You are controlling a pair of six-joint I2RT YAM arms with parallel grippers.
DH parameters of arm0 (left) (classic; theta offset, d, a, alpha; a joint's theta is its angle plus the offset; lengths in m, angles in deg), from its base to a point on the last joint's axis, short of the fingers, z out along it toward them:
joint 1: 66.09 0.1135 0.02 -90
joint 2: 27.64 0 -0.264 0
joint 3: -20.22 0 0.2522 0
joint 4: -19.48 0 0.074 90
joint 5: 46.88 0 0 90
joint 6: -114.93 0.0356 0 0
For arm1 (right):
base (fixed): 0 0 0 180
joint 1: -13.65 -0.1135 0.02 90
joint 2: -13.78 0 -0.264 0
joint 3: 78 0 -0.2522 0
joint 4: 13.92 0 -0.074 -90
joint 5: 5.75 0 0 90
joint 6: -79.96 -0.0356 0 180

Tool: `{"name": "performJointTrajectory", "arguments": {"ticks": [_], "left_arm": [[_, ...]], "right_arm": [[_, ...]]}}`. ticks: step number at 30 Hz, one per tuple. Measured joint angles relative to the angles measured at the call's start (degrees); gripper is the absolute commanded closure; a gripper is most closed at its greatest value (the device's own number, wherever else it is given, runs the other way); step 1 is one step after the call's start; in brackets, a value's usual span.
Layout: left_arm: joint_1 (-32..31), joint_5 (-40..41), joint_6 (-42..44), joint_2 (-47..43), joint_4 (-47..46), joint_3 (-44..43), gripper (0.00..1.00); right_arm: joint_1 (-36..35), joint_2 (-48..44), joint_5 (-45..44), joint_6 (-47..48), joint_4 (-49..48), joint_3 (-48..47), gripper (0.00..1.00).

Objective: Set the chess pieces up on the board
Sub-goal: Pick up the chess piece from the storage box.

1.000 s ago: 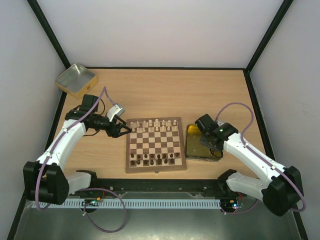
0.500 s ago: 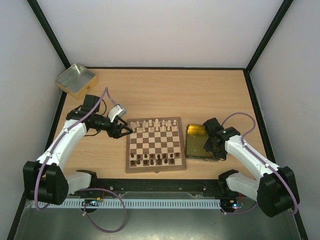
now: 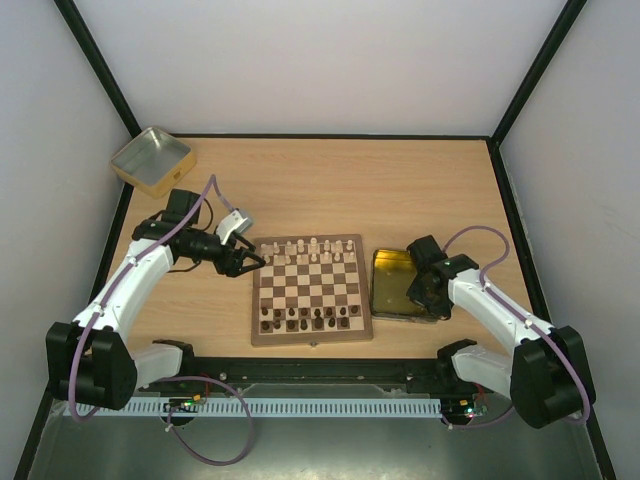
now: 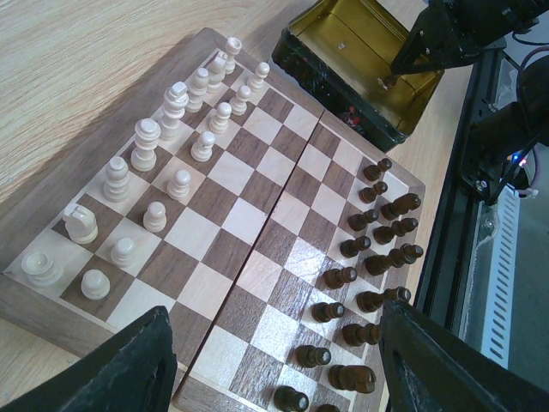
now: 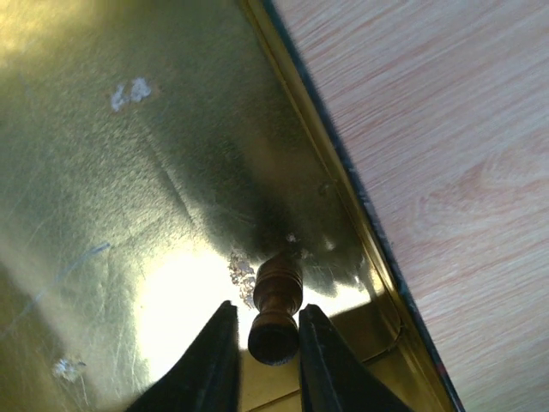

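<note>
Right gripper [image 5: 268,313]: jaws flank a small dark-brown turned wooden rook [image 5: 276,296] in a corner of the gold metal tin [image 5: 129,172]; whether it is gripped, I cannot tell.
Left gripper [image 4: 276,313]: open, empty, at the checked wooden board [image 4: 257,232].
Risk: the rook could slip out or snag the tin wall.

The top external camera is looking down from above and behind the arm bases, taking in the whole table [image 3: 400,180], the board [image 3: 310,290] and the open gold tin [image 3: 385,275] just beside it. The left wrist camera is sitting low at the board's left side, facing across it toward that tin, so both are appearing in those two views. The right wrist camera is staring into the tin's corner from very close.
</note>
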Motion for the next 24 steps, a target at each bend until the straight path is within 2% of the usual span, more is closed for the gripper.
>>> {"name": "performJointTrajectory", "arguments": {"ticks": [3,8,17,24], "left_arm": [[0.0,0.0,0.0,0.0,0.0,0.0,0.34],[-0.1,0.0,0.0,0.0,0.0,0.0,0.34],[-0.1,0.0,0.0,0.0,0.0,0.0,0.35],[-0.1,0.1,0.0,0.1,0.0,0.0,0.35]], "right_arm": [[0.1,0.0,-0.3,-0.3,-0.2,0.1,0.93],[0.2,0.0,-0.4,-0.2,-0.3,0.2,0.97],[-0.3,-0.5,-1.0,1.7,2.0,-4.8,0.97],[-7.9,-1.4,-2.9,1.6,3.0,-9.6,0.98]]}}
